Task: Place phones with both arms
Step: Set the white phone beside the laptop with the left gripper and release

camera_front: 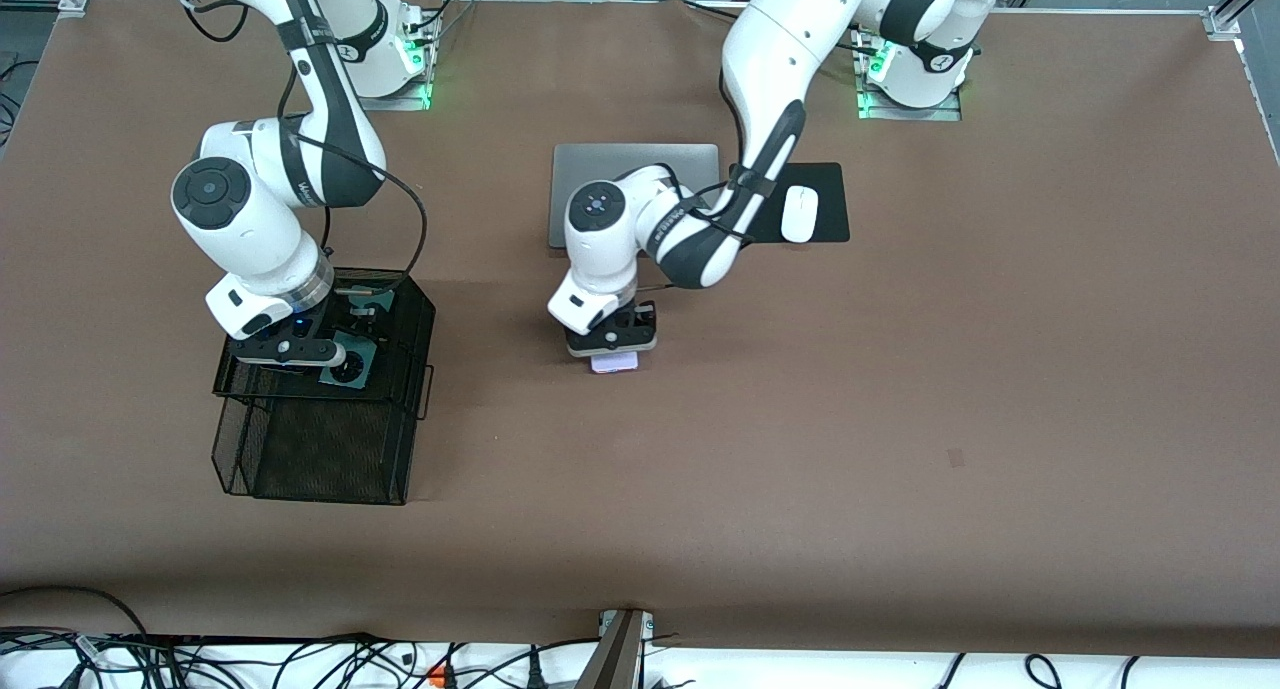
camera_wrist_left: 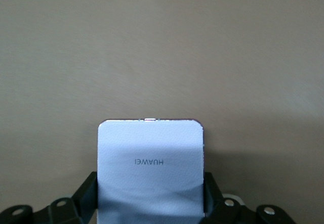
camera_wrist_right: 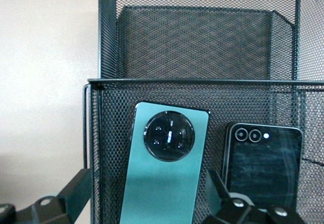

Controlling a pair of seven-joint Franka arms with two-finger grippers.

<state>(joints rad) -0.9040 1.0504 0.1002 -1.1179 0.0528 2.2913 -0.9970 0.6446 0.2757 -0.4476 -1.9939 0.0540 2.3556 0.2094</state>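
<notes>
Front view: my left end effector (camera_front: 612, 341) pinches the pink-lavender flip phone (camera_front: 614, 362) on the desk (camera_front: 900, 419). Left wrist view: stiff, grained casing, gripped by its side edges; lower end cut off. Right wrist view: my right end effector (camera_wrist_right: 152, 204) spread around the green phone (camera_wrist_right: 164, 178), beside the black flip phone (camera_wrist_right: 263, 166), both in the mesh tray (camera_wrist_right: 96, 133)

Even overhead light, soft shadows under both arms; wrist views slightly soft, front view sharp.
</notes>
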